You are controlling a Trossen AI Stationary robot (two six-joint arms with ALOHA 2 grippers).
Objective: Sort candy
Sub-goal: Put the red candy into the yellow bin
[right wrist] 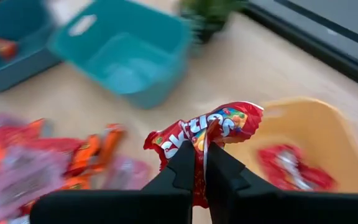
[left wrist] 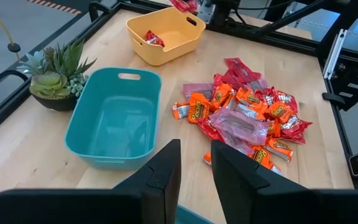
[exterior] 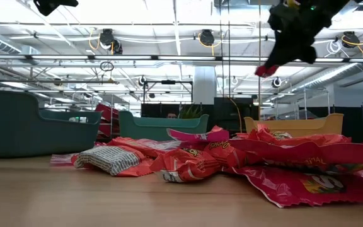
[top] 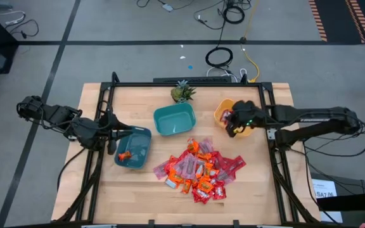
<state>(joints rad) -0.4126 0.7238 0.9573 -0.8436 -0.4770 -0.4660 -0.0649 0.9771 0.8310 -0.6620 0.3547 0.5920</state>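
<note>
The candy lies in a heap (top: 198, 171) of red, orange and pink packets on the wooden table, near its front middle. My right gripper (top: 234, 123) hangs above the yellow bowl (top: 224, 113), shut on one red candy packet (right wrist: 207, 127). The yellow bowl holds a red candy (left wrist: 154, 40). My left gripper (left wrist: 196, 152) stands open and holds nothing, above the dark blue bowl (top: 137, 149), where an orange candy (top: 125, 155) lies. The teal bowl (top: 175, 119) stands between the two. My right gripper pinches the red packet at about its middle (right wrist: 201, 152) between its two fingers. The fingers slant down from the table's right side. The packet is lifted clear, creased at the fingers, and its printed end (right wrist: 229, 121) sticks out past the fingertips.
A small green plant (top: 182, 93) stands at the far edge behind the teal bowl. Black frame rails (top: 268, 136) run along the table's left and right sides. Bare wood (top: 252, 202) shows to the right of the heap near the front edge.
</note>
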